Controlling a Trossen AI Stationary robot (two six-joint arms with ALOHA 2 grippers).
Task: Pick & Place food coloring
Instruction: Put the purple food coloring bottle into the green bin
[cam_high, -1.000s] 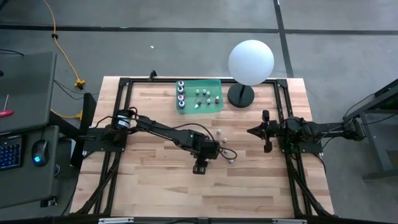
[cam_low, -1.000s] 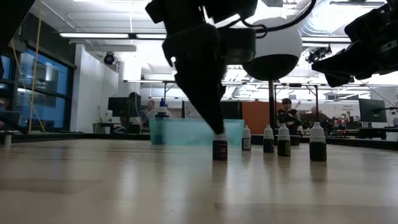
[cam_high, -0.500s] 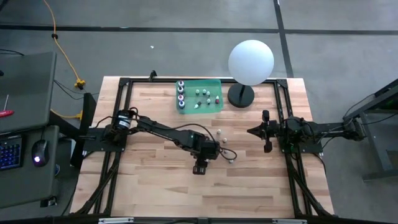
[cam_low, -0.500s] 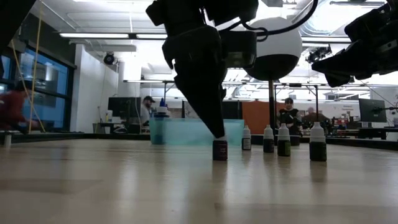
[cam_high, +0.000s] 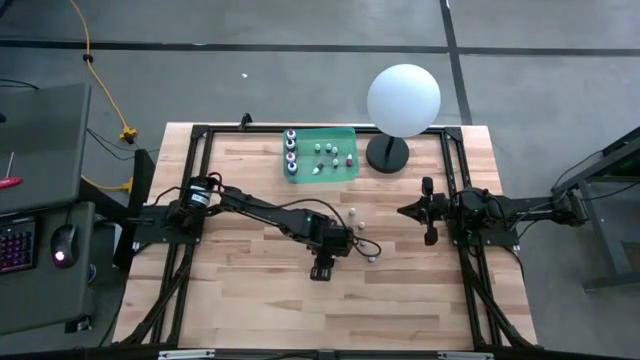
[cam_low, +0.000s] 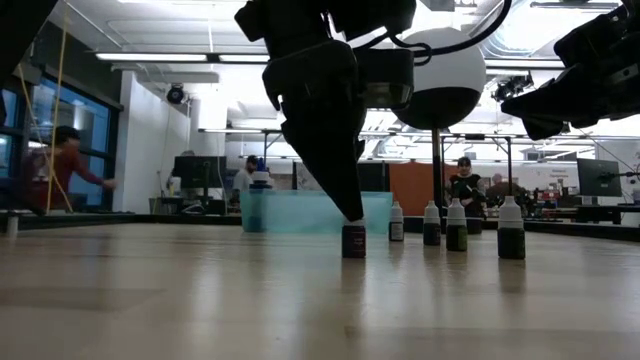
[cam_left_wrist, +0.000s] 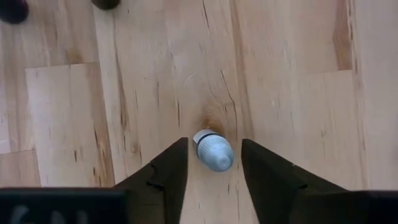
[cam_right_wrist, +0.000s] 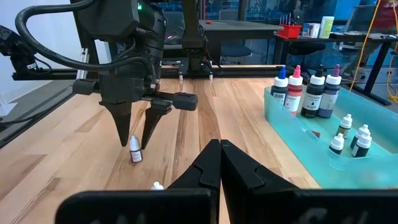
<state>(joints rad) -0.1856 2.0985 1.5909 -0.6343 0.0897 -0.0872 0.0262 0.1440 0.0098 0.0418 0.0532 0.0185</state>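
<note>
A tiny white-capped food coloring bottle (cam_left_wrist: 213, 151) stands upright on its base on the wooden table (cam_left_wrist: 292, 74). My left gripper (cam_left_wrist: 214, 141) points steeply down over it, open. One finger stands on either side of the cap, with a small gap on both sides. The right wrist view shows the same bottle (cam_right_wrist: 135, 154) below my left gripper's (cam_right_wrist: 138, 138) fingertips. In the low view the bottle (cam_low: 353, 240) stands just under the dark fingers. My right gripper (cam_right_wrist: 219, 148) rests shut and level at the table's right side (cam_high: 405, 211), a short way right of the loose bottles.
Several more small bottles (cam_high: 361, 227) stand loose on the table just right of my left gripper. A green tray (cam_high: 345, 135) at the far edge holds larger and smaller bottles (cam_right_wrist: 311, 93). A white sphere on a black base (cam_high: 403, 98) stands beside the tray.
</note>
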